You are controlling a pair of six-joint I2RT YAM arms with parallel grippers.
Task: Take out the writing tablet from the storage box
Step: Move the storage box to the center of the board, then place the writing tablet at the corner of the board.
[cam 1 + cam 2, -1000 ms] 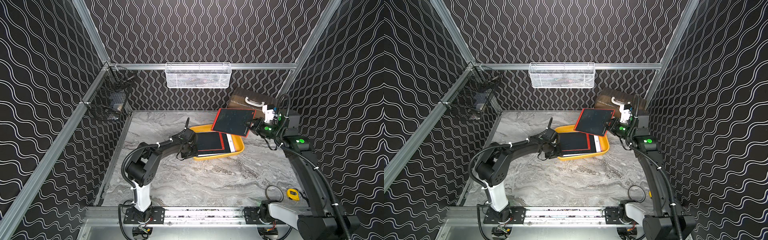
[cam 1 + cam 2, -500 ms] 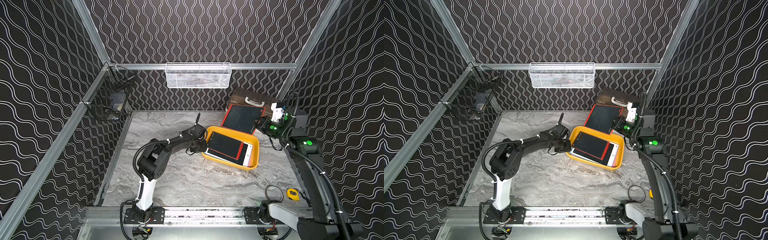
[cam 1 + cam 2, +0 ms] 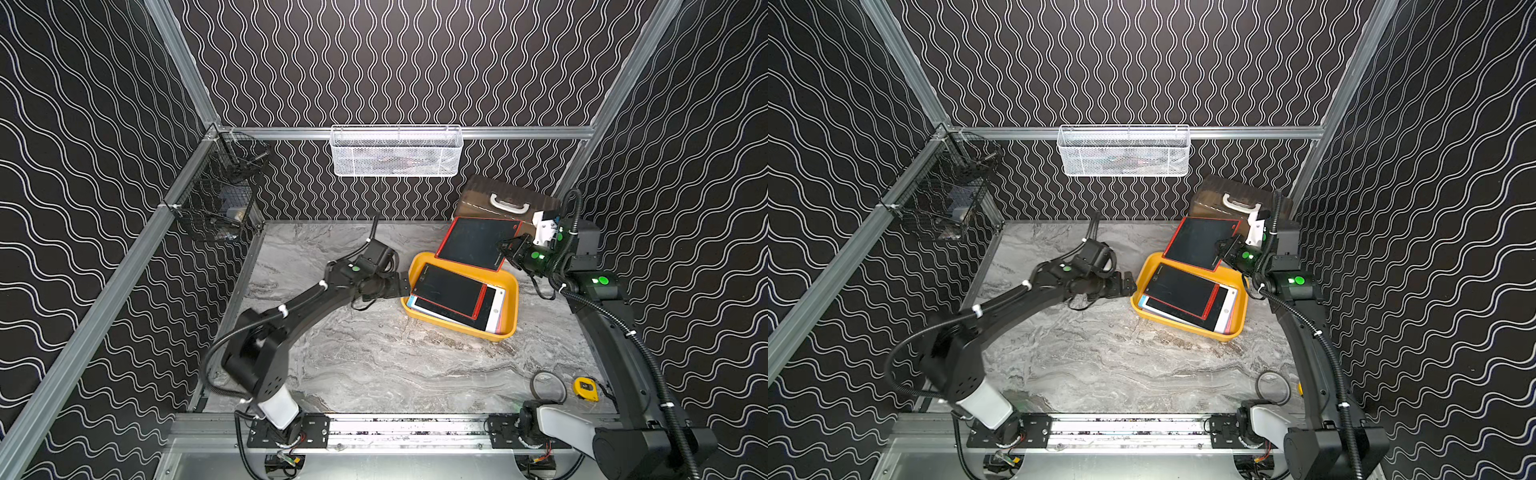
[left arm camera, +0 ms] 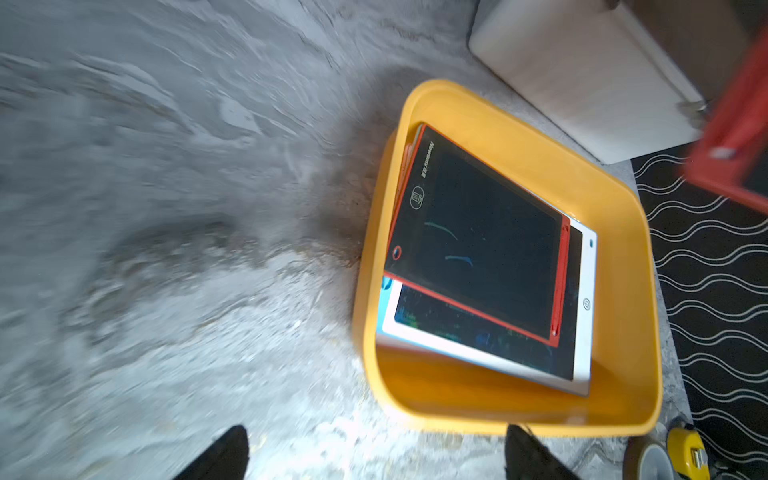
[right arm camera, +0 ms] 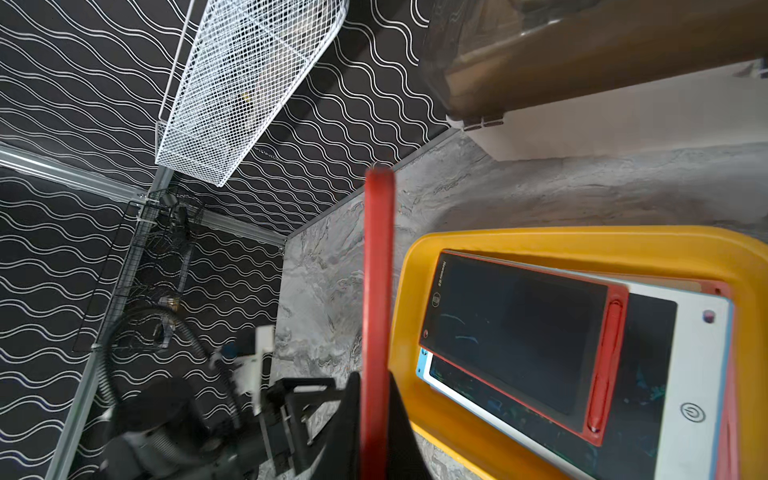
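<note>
Writing tablet [image 3: 473, 243], red frame, out of storage box [image 3: 514, 303], held aloft at box's 12 o'clock. Right gripper [image 3: 508, 249] pinching tablet's edge. Left gripper [image 3: 406, 286] at box's 9 o'clock, fingers spread, empty. Judged remaining: set down on table [image 3: 374, 365]. Unclear: whether tablet touches brown-lidded case [image 3: 505, 203]; how many stacked tablets [image 3: 453, 297] in box.

The storage box [image 3: 510, 299] is smooth yellow plastic, the writing tablet [image 3: 473, 243] glossy-screened, the tabletop [image 3: 374, 365] matt marble-look.
</note>
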